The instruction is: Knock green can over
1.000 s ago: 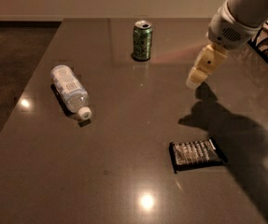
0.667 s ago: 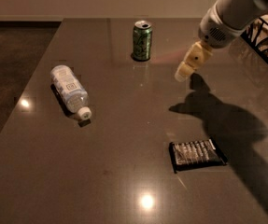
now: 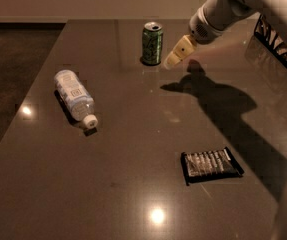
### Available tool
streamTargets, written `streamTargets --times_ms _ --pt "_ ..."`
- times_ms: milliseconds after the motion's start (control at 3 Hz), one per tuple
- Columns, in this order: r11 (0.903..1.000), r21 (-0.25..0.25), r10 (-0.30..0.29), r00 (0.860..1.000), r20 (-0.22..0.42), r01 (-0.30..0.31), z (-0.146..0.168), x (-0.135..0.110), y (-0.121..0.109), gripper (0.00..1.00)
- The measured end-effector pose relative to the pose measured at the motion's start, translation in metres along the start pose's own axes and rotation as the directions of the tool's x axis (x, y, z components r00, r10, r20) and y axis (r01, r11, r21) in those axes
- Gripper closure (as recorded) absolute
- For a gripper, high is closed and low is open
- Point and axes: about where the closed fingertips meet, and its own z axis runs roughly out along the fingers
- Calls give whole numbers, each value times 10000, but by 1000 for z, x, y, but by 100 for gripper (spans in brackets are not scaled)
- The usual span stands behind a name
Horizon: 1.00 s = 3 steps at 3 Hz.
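Hand [image 3: 175, 54] slants downward, just beside upright green can [image 3: 152, 43].

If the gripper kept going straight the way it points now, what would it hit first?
Likely the table just in front of the can, not the can itself. The gripper hangs beside the can, pointing down-left. Depth is unclear, so it might clip the can's base.

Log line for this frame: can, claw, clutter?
green can: upright, not knocked | claw: at can's right, contact unclear | water bottle: lying | dark packet: flat
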Motion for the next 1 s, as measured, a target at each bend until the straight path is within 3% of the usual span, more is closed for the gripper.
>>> streamTargets --times_ms 333,1000 --pt "9986 -165 515 9979 392 -509 28 -17 -13 0" --pt "9959 -556 771 9913 1069 -714 52 -59 -10 0"
